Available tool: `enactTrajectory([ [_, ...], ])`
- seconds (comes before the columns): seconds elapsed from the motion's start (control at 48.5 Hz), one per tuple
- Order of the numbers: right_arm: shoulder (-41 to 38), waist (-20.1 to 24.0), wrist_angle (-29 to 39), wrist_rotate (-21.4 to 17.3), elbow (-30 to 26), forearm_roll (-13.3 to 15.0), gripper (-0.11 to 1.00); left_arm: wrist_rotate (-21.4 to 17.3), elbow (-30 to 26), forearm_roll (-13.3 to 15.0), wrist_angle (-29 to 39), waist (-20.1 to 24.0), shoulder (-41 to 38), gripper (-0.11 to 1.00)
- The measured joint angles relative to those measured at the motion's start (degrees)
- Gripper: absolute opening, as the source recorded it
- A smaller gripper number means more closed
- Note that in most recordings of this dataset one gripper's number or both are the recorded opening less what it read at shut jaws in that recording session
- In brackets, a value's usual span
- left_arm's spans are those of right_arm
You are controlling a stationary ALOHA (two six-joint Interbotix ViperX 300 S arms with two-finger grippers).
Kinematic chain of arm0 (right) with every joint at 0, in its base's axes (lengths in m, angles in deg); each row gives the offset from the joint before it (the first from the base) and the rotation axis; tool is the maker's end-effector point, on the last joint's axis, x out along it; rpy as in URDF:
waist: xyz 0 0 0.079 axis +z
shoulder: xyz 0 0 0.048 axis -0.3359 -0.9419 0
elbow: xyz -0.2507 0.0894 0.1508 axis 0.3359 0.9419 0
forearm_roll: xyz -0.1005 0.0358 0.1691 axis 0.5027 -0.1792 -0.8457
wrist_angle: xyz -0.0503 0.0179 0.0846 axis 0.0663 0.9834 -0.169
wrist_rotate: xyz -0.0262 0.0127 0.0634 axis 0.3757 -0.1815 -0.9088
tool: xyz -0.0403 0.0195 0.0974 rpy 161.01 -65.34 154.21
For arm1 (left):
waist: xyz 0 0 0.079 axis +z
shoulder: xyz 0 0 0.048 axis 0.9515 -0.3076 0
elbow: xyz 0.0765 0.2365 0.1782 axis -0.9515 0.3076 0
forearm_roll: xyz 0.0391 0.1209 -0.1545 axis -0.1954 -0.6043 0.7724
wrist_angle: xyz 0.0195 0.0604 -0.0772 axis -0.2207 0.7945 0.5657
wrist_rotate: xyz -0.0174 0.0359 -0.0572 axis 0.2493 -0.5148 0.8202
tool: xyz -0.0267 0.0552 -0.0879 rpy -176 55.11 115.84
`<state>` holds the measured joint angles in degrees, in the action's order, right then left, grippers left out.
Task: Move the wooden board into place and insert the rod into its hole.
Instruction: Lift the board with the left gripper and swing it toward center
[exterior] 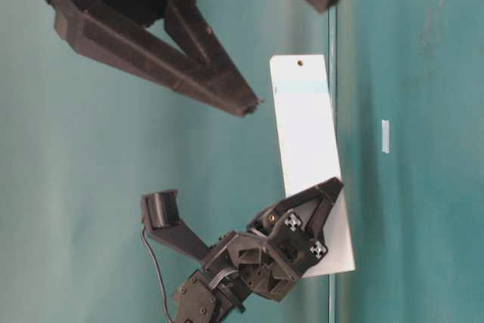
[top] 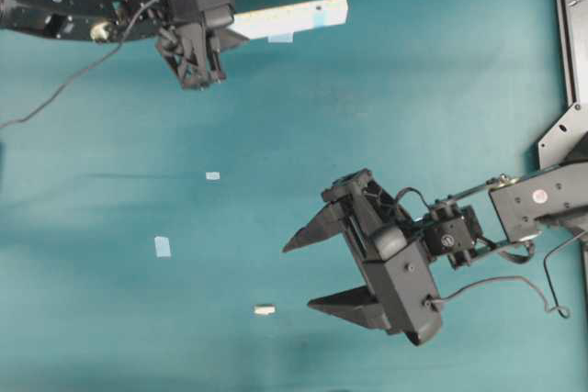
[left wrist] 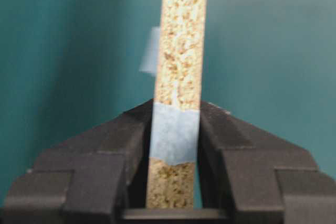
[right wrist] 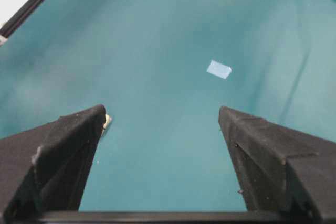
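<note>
At the top of the overhead view, the black left gripper (top: 220, 29) is squeezed tight on one end of the long, pale, flat wooden board (top: 289, 17). Its two fingers (left wrist: 105, 145) press on both sides of the board's rough brown edge, right by a light-blue patch. Lower down, the black right gripper (top: 303, 273) has its jaws spread wide and holds nothing. The tiny whitish rod (top: 265, 310) lies on the teal table (top: 110, 319), near that gripper's tips.
</note>
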<state>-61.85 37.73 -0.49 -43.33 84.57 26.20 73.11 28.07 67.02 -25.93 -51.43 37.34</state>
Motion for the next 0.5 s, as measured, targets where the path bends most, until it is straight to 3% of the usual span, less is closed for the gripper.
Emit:
enactTrajectory([
  [0.268, 1.4, -0.1, 1.3, 0.0, -1.1, 0.0, 0.96, 9.8, -3.3, 0.0, 0.3, -9.8, -1.4, 0.23],
  [0.495, 3.1, 0.0, 1.4, -0.2, -2.1, -0.1, 0.96, 13.9, -8.1, 0.0, 0.3, -15.1, -6.2, 0.23],
])
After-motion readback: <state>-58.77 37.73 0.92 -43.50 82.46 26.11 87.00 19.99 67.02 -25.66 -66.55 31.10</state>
